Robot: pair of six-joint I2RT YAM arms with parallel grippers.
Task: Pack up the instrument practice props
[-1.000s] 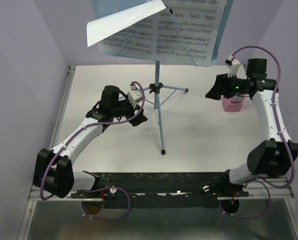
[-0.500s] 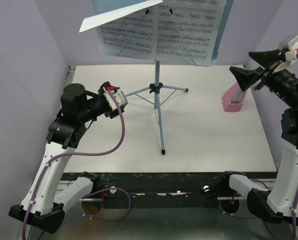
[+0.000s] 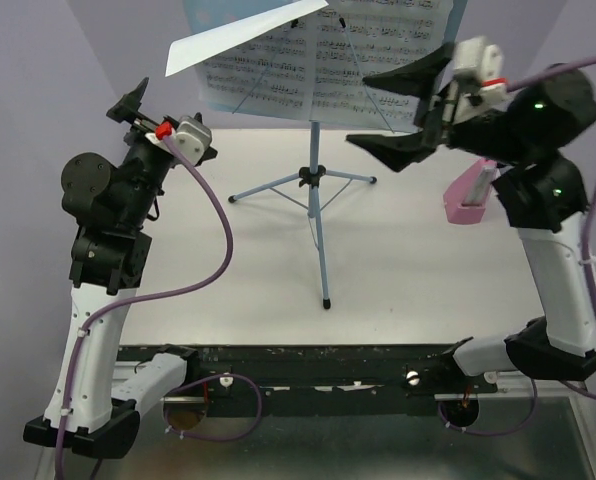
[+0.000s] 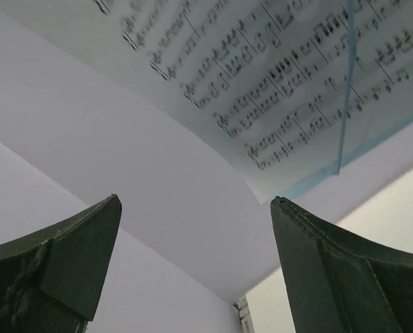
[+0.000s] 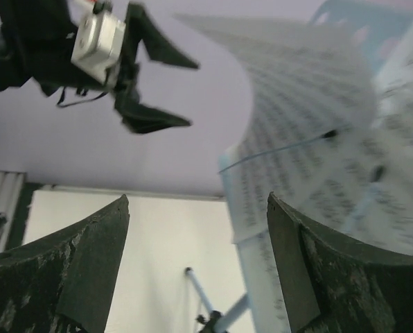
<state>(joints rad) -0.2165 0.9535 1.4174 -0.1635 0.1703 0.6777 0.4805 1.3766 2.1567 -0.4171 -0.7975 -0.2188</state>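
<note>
Left gripper (image 4: 194, 200) — jaws stand wide apart, gripping nothing, aimed up at the sheet-music pages (image 3: 368, 60) on the music stand (image 3: 318, 200), which stands mid-table (image 3: 428, 280). Right gripper (image 3: 358, 108) — jaws spread wide, gripping nothing, just before the pages. The pink metronome (image 3: 468, 205) sits near the table's right edge.

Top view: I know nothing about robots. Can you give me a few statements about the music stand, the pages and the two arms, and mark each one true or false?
1. The sheet-music pages rest on the music stand. True.
2. The left gripper is clamped on a page. False: its jaws are open and hold nothing.
3. The pink metronome sits on the table, to the right of the stand. True.
4. The right gripper holds the metronome. False: it is open and empty, raised near the pages.
5. The stand lies folded flat on the table. False: it stands upright on its tripod legs.
</note>
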